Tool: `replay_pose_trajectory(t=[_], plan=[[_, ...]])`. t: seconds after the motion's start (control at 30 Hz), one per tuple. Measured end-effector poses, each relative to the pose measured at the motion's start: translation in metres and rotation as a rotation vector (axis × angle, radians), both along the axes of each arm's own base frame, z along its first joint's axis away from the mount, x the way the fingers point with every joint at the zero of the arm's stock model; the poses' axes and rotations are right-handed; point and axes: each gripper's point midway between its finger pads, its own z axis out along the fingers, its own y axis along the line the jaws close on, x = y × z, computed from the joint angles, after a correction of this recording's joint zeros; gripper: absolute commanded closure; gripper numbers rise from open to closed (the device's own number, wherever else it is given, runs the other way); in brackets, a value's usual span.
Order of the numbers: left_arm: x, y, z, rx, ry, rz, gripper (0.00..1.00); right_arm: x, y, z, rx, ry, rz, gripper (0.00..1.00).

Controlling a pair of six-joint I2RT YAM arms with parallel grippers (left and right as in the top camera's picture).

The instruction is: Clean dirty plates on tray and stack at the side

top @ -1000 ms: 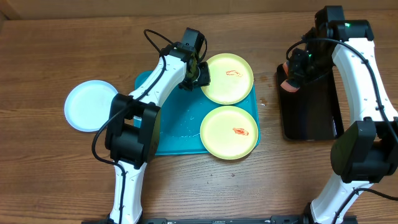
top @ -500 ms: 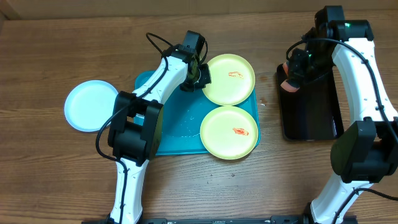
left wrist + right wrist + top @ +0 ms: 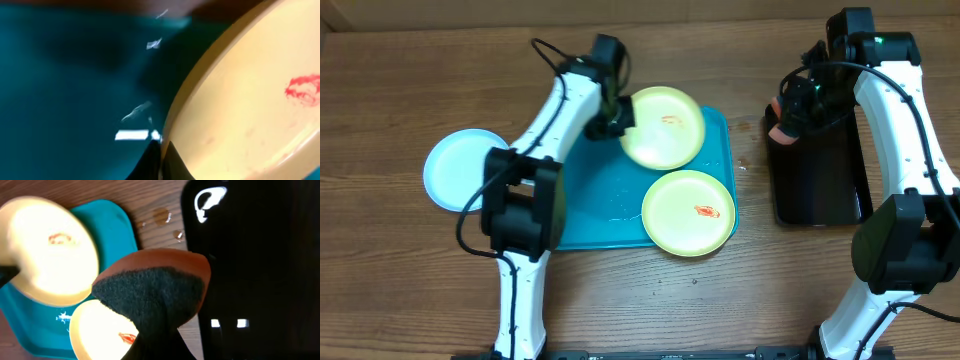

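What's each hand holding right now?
Left hand: closed on the rim of the upper yellow-green plate.
Right hand: closed on a sponge.

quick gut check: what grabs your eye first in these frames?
The left jaws grip the rim of a smeared yellow-green plate at the back of the blue tray. The right jaws hold a brown sponge with a dark scrub face over the black tray's far left corner. A second smeared plate lies at the blue tray's front right; a pale plate sits on the table left of it.
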Motion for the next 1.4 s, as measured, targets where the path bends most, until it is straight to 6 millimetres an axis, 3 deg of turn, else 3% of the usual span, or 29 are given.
replay_pose_trajectory(t=[0.17,0.3,0.47,0.63,0.73,0.9,1.03,1.3,1.4], plan=[[-0.032,0.056,0.007,0.08,0.156,-0.066,0.96,0.009,0.027,0.003,0.017,-0.055,0.07,0.96],[-0.04,0.094,0.007,0.164,0.194,-0.106,0.96,0.012,0.085,0.008,0.038,-0.121,0.198,0.96],[-0.041,0.103,0.007,0.194,0.201,-0.131,0.96,0.012,0.15,0.005,0.07,-0.178,0.302,0.96],[-0.049,0.103,0.004,0.185,0.231,-0.137,0.96,0.0,0.216,-0.035,0.091,-0.139,0.404,0.96],[-0.06,0.102,-0.007,0.172,0.272,-0.137,0.96,-0.007,0.24,-0.053,0.094,-0.122,0.443,0.96],[-0.077,0.101,-0.03,0.158,0.324,-0.125,0.96,-0.005,0.259,-0.063,0.101,-0.149,0.465,0.96],[-0.077,0.101,-0.03,0.152,0.307,-0.115,0.96,-0.003,0.264,-0.071,0.082,-0.158,0.469,0.96],[-0.076,0.1,-0.031,0.149,0.299,-0.114,0.96,-0.017,0.273,-0.136,0.016,-0.054,0.5,0.96],[-0.076,0.1,-0.031,0.148,0.298,-0.114,0.96,-0.019,0.275,-0.14,-0.003,-0.053,0.503,0.96]])
